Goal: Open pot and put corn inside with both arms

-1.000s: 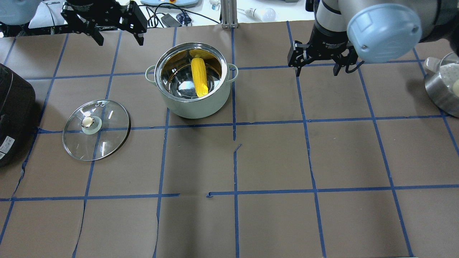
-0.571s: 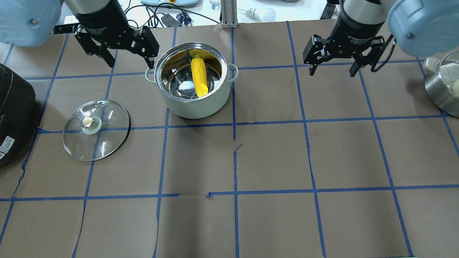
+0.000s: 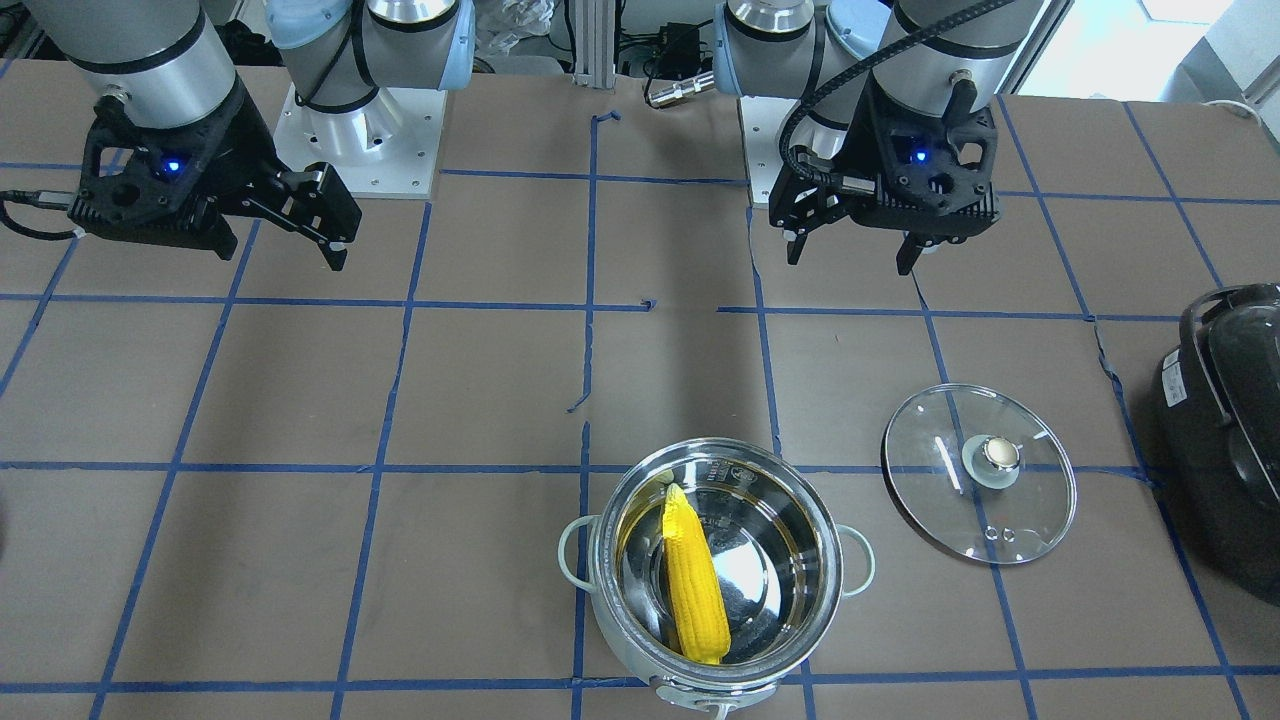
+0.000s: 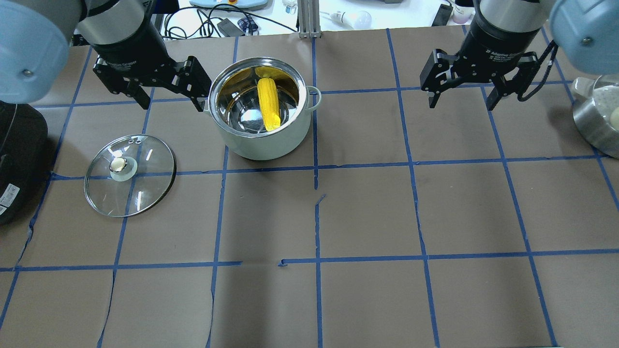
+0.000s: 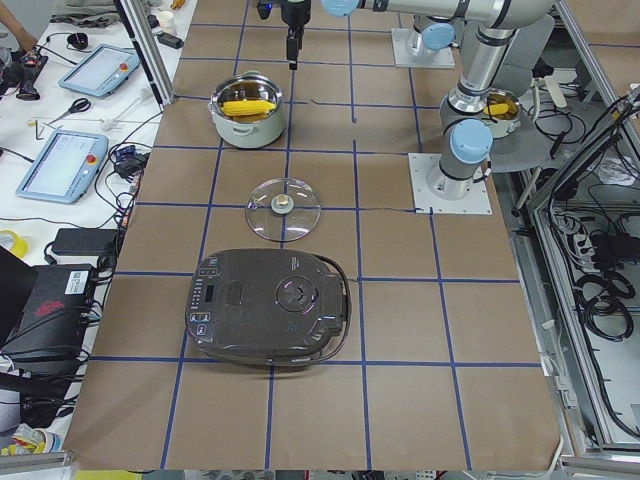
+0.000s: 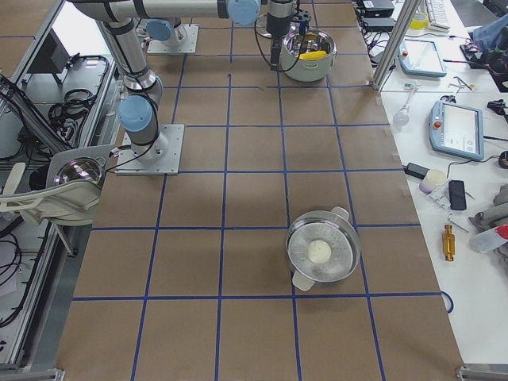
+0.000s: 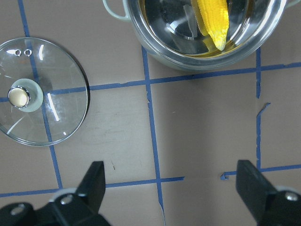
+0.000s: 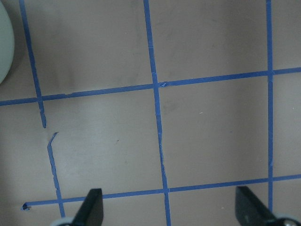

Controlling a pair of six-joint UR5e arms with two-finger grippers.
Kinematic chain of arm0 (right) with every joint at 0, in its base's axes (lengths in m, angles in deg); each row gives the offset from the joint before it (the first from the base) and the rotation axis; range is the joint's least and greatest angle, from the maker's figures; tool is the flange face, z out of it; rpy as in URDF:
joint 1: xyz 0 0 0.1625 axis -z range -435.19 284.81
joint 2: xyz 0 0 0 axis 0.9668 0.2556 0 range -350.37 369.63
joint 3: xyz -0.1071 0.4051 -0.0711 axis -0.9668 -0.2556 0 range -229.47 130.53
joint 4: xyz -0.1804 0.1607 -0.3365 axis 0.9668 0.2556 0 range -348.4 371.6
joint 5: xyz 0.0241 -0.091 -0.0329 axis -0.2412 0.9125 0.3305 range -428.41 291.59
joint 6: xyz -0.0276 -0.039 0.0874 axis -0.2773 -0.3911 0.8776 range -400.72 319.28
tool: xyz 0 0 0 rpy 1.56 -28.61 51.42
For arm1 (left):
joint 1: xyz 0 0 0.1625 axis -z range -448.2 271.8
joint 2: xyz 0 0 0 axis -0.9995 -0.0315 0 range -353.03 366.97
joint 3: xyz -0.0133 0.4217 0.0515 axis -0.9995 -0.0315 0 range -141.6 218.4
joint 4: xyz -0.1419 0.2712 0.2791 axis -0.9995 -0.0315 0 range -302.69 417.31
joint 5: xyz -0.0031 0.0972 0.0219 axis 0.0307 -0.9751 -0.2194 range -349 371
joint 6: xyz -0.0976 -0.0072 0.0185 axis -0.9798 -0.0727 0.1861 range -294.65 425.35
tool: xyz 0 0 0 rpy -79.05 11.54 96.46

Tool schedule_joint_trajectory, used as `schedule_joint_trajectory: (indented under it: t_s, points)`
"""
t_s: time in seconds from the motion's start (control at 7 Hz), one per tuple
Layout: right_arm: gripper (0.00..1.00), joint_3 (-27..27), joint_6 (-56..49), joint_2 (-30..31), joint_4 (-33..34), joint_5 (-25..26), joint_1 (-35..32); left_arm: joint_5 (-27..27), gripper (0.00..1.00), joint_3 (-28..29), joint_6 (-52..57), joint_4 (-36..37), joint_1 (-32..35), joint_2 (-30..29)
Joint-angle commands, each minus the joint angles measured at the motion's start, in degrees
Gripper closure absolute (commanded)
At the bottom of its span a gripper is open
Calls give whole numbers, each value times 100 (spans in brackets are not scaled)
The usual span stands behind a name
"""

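In the overhead view, the pot [image 4: 261, 140] stood uncovered in the upper middle of the frame. The corn [image 4: 269, 104] lay inside it, running up and down the frame. The glass lid [image 4: 129, 175] lay flat on the brown paper [image 4: 367, 212] to the pot's lower left, knob up and apart from the pot. The left gripper [image 4: 172, 104] hung at the upper left with its jaws spread and empty, and one finger overlapped the pot's left handle. The right gripper [image 4: 462, 104] hung at the upper right, jaws also spread and empty. A black appliance [image 4: 19, 159] sat at the left edge and a second steel pot [image 4: 595, 125] at the right edge.

From the front-facing camera, both grippers were near the top, well apart from the pot at the bottom centre. The corn's pointed end leaned upward on the pot's wall.

The left side view had the pot at the upper left, with the lid between it and the appliance.

The right side view showed the pot at the top and the second pot in the lower middle.

The left wrist camera saw spread fingers at the bottom corners, the lid at the left, and the pot and corn at the top.

The right wrist camera saw spread fingers over taped paper.
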Motion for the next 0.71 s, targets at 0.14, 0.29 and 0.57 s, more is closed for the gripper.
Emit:
schedule_joint_trajectory:
  t_s: [0.14,0.29,0.57]
  points:
    - [0,8,16,5,-42,10,-17,12,0,-235,-87,439,-37,73]
    - [0,8,16,5,-42,10,-17,3,0,-270,-18,510,-46,81]
    - [0,43,25,5,-42,10,-26,-32,0,-253,-26,424,-46,116]
